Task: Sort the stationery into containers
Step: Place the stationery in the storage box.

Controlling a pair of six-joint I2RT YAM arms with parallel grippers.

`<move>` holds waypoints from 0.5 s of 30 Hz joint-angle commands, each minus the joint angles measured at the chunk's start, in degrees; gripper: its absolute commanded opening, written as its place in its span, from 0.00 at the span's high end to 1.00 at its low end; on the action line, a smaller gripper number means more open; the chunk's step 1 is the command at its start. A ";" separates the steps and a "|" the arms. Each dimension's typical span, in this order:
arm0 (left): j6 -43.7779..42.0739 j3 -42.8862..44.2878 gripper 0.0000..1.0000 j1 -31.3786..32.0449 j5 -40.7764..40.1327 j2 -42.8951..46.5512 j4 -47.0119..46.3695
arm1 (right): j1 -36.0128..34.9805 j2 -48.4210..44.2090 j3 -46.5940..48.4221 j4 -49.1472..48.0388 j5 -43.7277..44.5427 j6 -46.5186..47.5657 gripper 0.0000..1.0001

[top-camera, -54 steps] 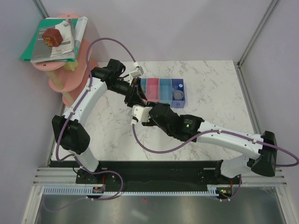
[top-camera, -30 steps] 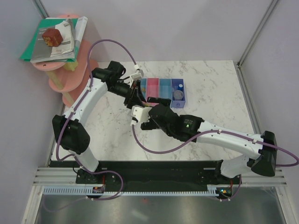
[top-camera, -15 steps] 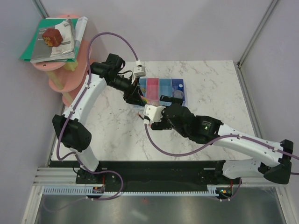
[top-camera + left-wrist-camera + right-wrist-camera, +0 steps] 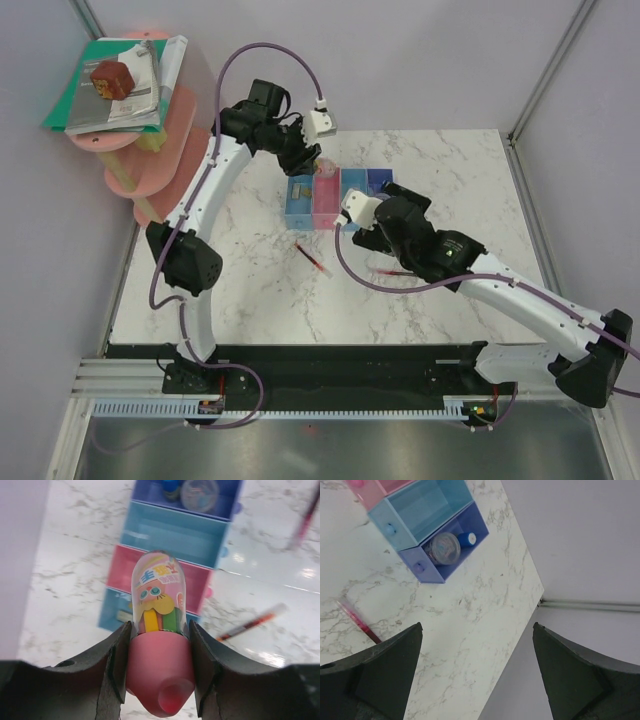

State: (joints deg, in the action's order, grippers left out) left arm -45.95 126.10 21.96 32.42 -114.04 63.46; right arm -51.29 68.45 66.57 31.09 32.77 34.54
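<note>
Left gripper clamps the pink-capped tube above the trays, roughly over the pink one; a skewed release could bounce it off a rim; red pen lies before the trays; right gripper hangs spread, empty, above their dark-blue end.

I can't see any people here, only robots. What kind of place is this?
Probably a robot lab test booth. A left arm and a right arm are mounted at the edge of a marble-look table, metal posts frame plain walls, and coloured sorting trays sit ready.
</note>
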 commanded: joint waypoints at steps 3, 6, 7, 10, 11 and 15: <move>-10.01 7.14 0.98 4.75 -15.10 -6.45 -13.44 | 4.44 1.08 -1.44 -1.12 2.82 -2.55 0.02; -16.43 6.44 0.98 5.99 -19.94 -7.95 -16.86 | 7.77 1.25 -1.44 -1.30 2.29 -3.86 0.02; -18.10 6.35 0.98 6.08 -20.90 -8.74 -17.66 | 9.52 1.25 -1.53 -1.47 2.03 -4.22 0.02; -21.27 6.43 0.98 6.26 -22.92 -10.32 -19.42 | 12.51 1.25 -2.40 -1.65 1.59 -5.63 0.02; -22.33 6.35 0.98 6.26 -23.37 -10.67 -19.60 | 13.14 1.25 -2.75 -1.74 1.33 -5.80 0.02; -28.91 4.24 0.98 6.26 -26.18 -10.77 -20.66 | 15.33 0.90 -3.81 -2.61 0.71 -6.24 0.02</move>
State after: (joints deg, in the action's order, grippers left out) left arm -64.95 130.43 28.60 10.90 -125.45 48.01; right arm -37.26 69.89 63.77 30.37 33.36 30.17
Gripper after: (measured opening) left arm 0.531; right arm 0.982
